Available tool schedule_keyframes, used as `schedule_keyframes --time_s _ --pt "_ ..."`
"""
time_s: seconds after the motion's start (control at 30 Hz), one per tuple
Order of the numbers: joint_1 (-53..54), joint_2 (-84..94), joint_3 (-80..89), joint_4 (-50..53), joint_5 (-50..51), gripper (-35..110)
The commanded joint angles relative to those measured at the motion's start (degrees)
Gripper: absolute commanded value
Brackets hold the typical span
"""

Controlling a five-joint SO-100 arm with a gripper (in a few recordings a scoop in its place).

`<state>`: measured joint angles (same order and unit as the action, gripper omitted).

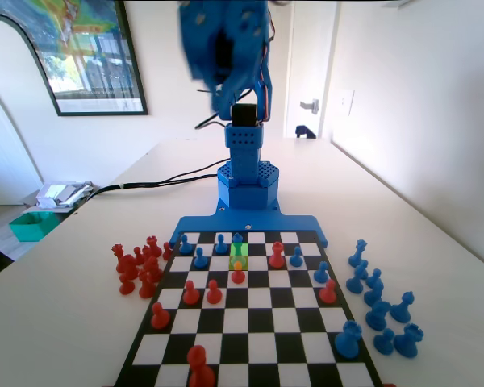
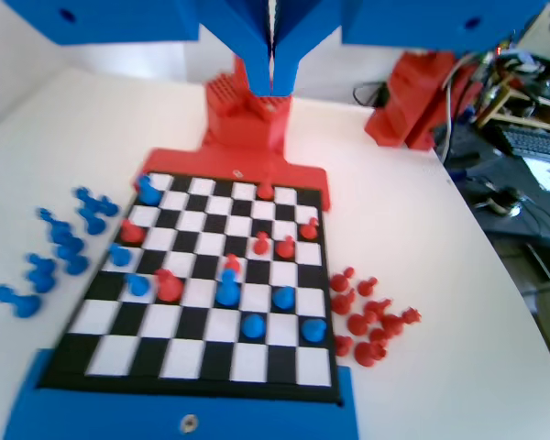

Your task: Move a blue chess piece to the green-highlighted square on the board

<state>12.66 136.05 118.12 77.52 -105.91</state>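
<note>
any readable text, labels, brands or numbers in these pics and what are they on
None can be read.
The board carries no printed letters or numbers on its squares or edge.
Framed poster on the wall, fixed view: coloured shapes, any wording too blurred.
Papers on the left of the table: too small to read.

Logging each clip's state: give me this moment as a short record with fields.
gripper: shut, empty, high above the board
blue chess piece: appears to stand on the green-highlighted square
neighbour: red pawn on the next square, nearer the fixed camera
off-board: blue pieces and red pieces on opposite sides
</note>
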Motion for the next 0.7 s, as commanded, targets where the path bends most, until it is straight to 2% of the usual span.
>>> schedule_keyframes --time_s 0.0,0.3,0.67 --pt "3.7 -4.7 2.5 -6.2 -2.8 1" --pt "5.4 -11.4 10.1 -13.4 -5.5 1" --pt "4.2 -15.3 13.3 -10.5 -9.4 1"
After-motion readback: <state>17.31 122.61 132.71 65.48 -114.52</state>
